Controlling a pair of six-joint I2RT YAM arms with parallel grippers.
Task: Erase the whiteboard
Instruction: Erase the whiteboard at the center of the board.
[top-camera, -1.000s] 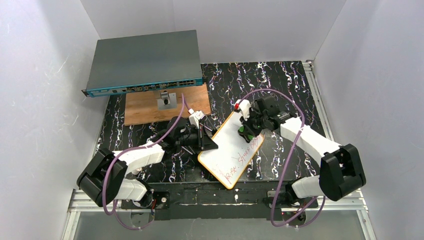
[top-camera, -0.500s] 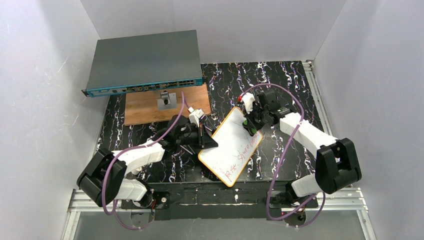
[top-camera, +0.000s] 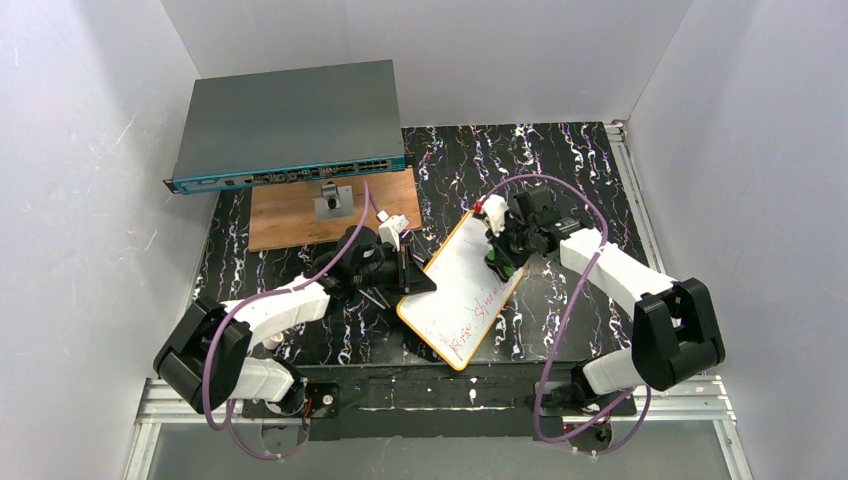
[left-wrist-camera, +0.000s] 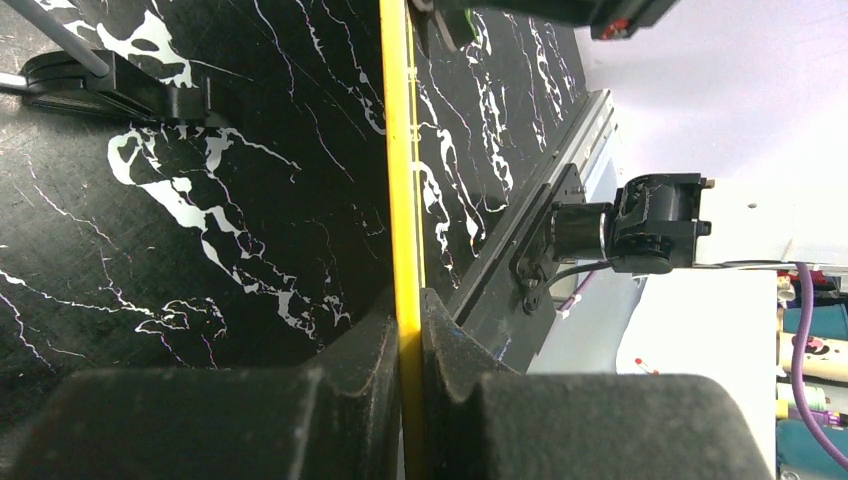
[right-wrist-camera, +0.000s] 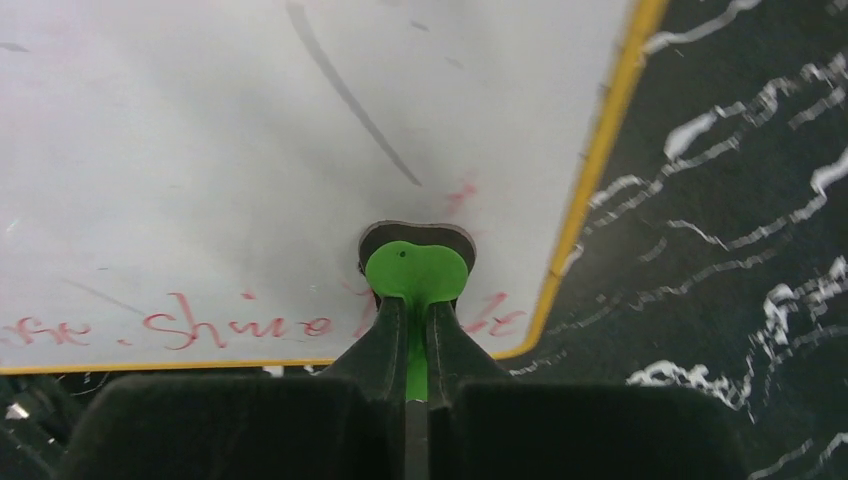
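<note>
Top external view, left hand (top-camera: 409, 279) clamped on whiteboard (top-camera: 462, 290) left rim, board set diagonal at mid surface (top-camera: 570, 170), red writing (top-camera: 478, 318) along its near end, right hand (top-camera: 497, 257) pinching green eraser (right-wrist-camera: 416, 272), eraser pressed on board's right side.

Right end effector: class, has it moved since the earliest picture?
Yes. The right end effector, holding the green eraser, has shifted slightly right, away from the wooden board.
</note>
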